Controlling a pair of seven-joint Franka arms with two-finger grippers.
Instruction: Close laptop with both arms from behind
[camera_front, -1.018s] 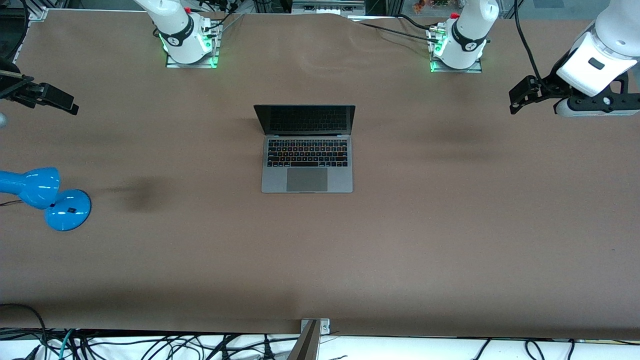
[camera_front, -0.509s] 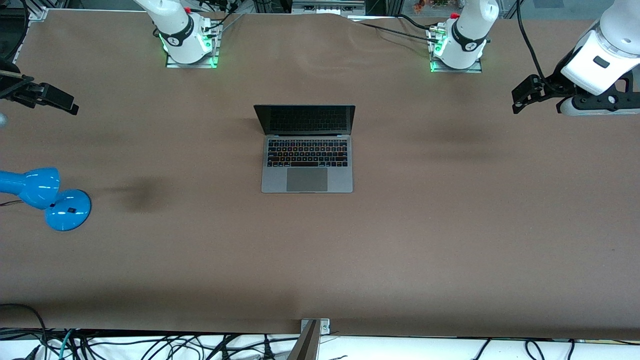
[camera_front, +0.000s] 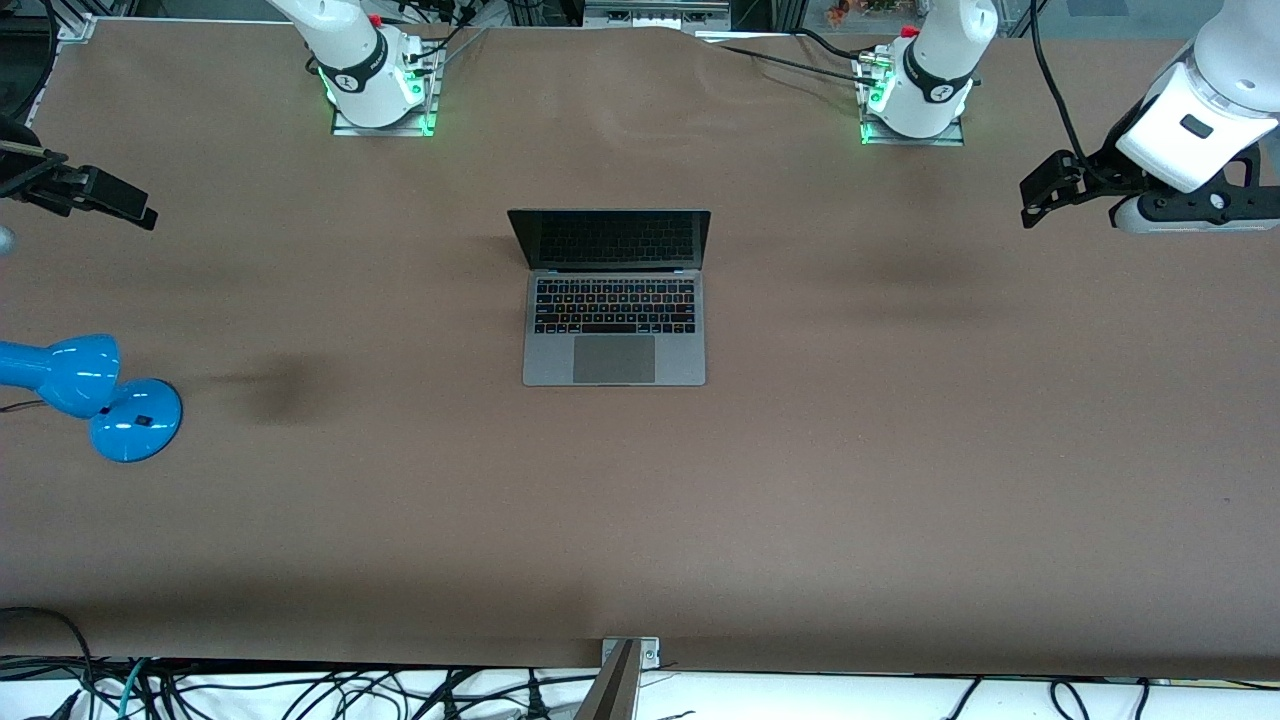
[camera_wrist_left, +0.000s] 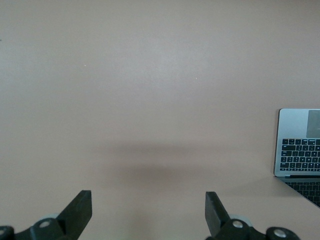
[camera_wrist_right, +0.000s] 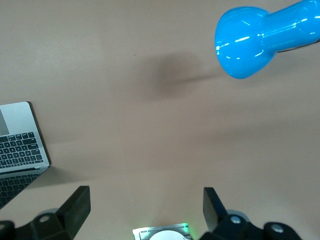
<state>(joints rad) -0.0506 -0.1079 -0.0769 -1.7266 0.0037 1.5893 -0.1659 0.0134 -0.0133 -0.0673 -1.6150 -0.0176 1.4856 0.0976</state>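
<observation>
The silver-grey laptop (camera_front: 614, 300) stands open in the middle of the brown table, its black screen upright and facing the front camera. It also shows at the edge of the left wrist view (camera_wrist_left: 300, 150) and of the right wrist view (camera_wrist_right: 20, 145). My left gripper (camera_front: 1032, 196) hangs in the air over the left arm's end of the table, well apart from the laptop, open and empty (camera_wrist_left: 148, 212). My right gripper (camera_front: 138, 210) hangs over the right arm's end of the table, open and empty (camera_wrist_right: 145, 207).
A blue lamp (camera_front: 95, 395) stands at the right arm's end of the table, nearer to the front camera than the right gripper; it shows in the right wrist view (camera_wrist_right: 250, 40). The two arm bases (camera_front: 380, 85) (camera_front: 915, 95) stand farther from the camera than the laptop.
My left gripper shifted slightly outward and came back to almost the same place. The right arm and the laptop have not moved.
</observation>
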